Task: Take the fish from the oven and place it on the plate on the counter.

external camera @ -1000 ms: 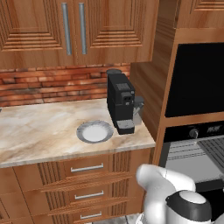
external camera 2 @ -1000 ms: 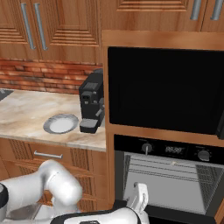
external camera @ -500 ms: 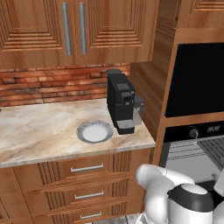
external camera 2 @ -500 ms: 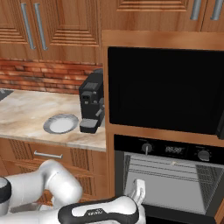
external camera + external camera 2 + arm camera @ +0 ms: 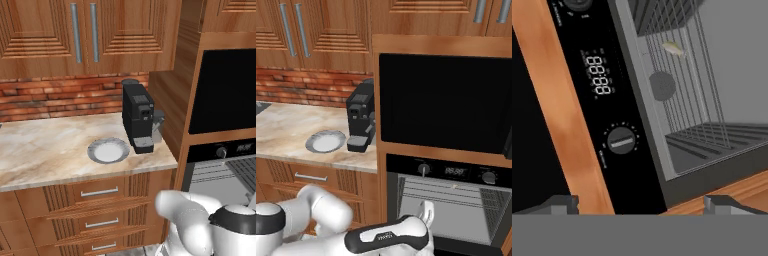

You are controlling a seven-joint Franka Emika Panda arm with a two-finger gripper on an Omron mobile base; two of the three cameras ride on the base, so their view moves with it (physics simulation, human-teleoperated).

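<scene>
Since a second ago our arm has swung further right across the bottom of both base views, carrying the hand up in front of the oven (image 5: 448,197), while the counter things have stayed put. We see the fish (image 5: 673,48) lying on a grey wire rack (image 5: 684,75) inside the open oven cavity, toward one o'clock in the hand view, well apart from our fingertips. In the right base view it is only a tiny pale speck on the rack, too small to describe. Our gripper (image 5: 641,204) points at the oven's black control strip, where a knob (image 5: 620,140) and a digital display (image 5: 597,75) sit; the two fingertips stand wide apart at the bottom of that view with nothing between them. From the fish outward, the plate (image 5: 108,150) rests bare on the counter (image 5: 45,150) at about nine o'clock from the oven, just beside the black coffee machine (image 5: 138,116).
</scene>
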